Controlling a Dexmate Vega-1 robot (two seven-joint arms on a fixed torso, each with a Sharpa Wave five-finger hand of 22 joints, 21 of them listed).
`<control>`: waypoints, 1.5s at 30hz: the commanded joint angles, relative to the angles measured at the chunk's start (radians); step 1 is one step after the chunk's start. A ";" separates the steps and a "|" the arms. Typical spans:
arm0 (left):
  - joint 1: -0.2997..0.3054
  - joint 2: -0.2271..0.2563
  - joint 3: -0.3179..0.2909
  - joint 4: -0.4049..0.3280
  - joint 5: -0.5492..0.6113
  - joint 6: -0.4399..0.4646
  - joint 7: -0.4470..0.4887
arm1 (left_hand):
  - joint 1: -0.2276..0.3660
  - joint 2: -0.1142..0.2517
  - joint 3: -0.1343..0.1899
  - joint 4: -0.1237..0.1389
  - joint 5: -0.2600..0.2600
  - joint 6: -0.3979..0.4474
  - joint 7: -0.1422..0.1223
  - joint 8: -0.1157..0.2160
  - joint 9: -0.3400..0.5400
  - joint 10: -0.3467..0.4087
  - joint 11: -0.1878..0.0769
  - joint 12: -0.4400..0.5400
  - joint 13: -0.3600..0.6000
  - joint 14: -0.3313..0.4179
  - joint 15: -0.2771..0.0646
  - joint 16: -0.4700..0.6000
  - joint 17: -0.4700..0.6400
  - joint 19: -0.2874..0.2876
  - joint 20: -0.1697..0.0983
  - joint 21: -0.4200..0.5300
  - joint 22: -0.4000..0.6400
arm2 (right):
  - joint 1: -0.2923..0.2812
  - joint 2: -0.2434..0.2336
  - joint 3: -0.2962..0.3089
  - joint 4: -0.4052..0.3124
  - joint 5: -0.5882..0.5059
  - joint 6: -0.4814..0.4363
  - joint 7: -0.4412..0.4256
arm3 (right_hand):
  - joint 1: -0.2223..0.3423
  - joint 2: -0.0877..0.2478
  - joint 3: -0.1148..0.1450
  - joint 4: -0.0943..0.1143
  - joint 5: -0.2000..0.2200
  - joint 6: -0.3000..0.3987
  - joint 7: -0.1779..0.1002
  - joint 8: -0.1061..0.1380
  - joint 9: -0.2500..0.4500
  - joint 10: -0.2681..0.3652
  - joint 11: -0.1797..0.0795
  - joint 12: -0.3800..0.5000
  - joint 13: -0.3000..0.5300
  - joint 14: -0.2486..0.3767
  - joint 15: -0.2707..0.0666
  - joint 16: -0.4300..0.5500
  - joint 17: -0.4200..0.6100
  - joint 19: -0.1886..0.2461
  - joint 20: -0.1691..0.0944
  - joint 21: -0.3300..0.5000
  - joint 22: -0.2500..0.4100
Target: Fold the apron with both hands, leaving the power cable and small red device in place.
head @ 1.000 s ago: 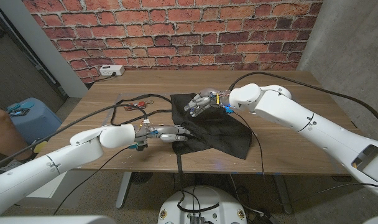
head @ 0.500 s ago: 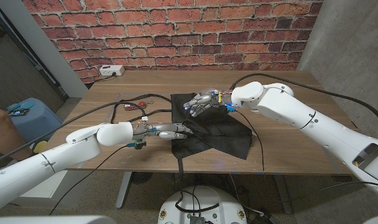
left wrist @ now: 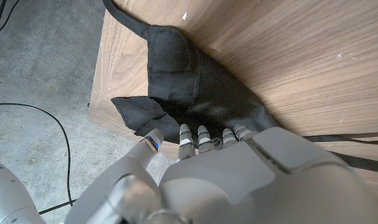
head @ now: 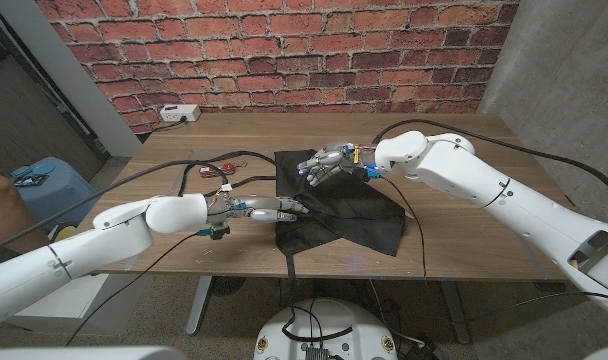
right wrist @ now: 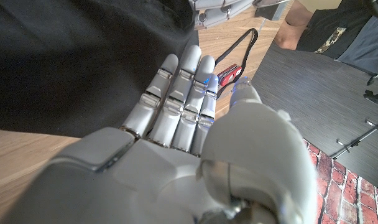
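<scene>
Apron (head: 339, 212), black, lies rumpled on the wooden table (head: 464, 225), roughly mid-table, w/ one corner near the front edge and a thin strap (head: 288, 258) hanging over that edge. In the left wrist view the cloth (left wrist: 195, 93) bunches up at the table edge, strap trailing off over the floor.

Left hand (head: 264, 211) reaches in from the left, fingers stretched out fairly straight and close together, tips at the apron's left edge. Left wrist view shows the fingertips (left wrist: 185, 132) right at the dark fold; they're open, not pinching the cloth.

Right hand (head: 326, 165) hovers at the apron's far side, near its top edge, fingers extended and slightly fanned, nothing held. Right wrist view: the hand (right wrist: 183, 99) is over the black cloth (right wrist: 64, 62), fingers together, pointing twd the small red device (right wrist: 226, 76) on the wood beyond.

Red device (head: 225, 167) sits left of the apron, w/ the apron's black strap looping around it. White power strip (head: 180, 113) at the table's far left corner. Brick wall (head: 284, 45) behind. A person's arm (head: 2, 205) at the left edge.
</scene>
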 commanded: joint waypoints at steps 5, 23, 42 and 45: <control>0.071 0.080 -0.070 -0.075 -0.045 0.040 0.047 | 0.006 -0.005 0.003 -0.005 0.004 0.004 0.000 0.000 0.004 -0.001 -0.007 -0.002 -0.001 -0.027 -0.007 0.000 -0.001 -0.074 -0.004 0.004 0.004 | -0.008 0.000 0.014 0.019 0.012 0.012 -0.016 | -0.005 0.008 0.003 -0.003 0.006 -0.004 -0.001 0.006 -0.001 -0.005 -0.001 -0.002 0.004 0.001 0.004 0.001 0.001 0.005 0.008 -0.002 0.002; 0.090 0.106 -0.100 -0.098 -0.036 0.019 0.067 | 0.012 -0.005 0.002 -0.010 0.004 0.000 -0.003 -0.001 0.004 0.000 -0.010 -0.002 -0.001 -0.020 -0.011 0.000 -0.001 -0.072 -0.003 0.004 0.004 | -0.024 -0.008 0.026 0.019 0.018 0.011 -0.038 | -0.008 0.014 0.005 -0.012 0.006 -0.011 -0.002 0.008 -0.005 -0.020 0.004 -0.011 0.001 -0.015 0.009 -0.003 0.001 -0.002 0.009 -0.009 0.002; 0.015 0.002 -0.038 -0.059 0.059 0.015 0.054 | 0.018 -0.006 -0.001 -0.015 0.004 -0.022 0.001 -0.006 0.004 -0.004 -0.004 -0.003 0.000 -0.015 -0.011 0.000 -0.001 -0.064 -0.002 0.005 0.004 | -0.022 -0.018 0.028 0.079 0.011 0.097 0.022 | -0.088 0.064 0.013 0.013 0.001 -0.163 0.000 -0.005 -0.020 -0.235 0.064 -0.169 -0.064 -0.238 0.101 -0.070 -0.053 -0.074 0.046 -0.040 0.007; 0.003 -0.007 -0.029 -0.055 0.066 0.015 0.044 | 0.018 -0.007 -0.002 -0.015 0.004 -0.023 0.001 -0.006 0.004 -0.005 -0.003 -0.003 0.000 -0.014 -0.010 0.000 -0.001 -0.064 -0.002 0.005 0.004 | -0.018 -0.013 0.031 0.086 0.012 0.093 0.025 | -0.088 0.063 0.014 0.011 0.001 -0.167 0.000 -0.004 -0.020 -0.241 0.064 -0.173 -0.065 -0.241 0.100 -0.068 -0.054 -0.075 0.046 -0.040 0.007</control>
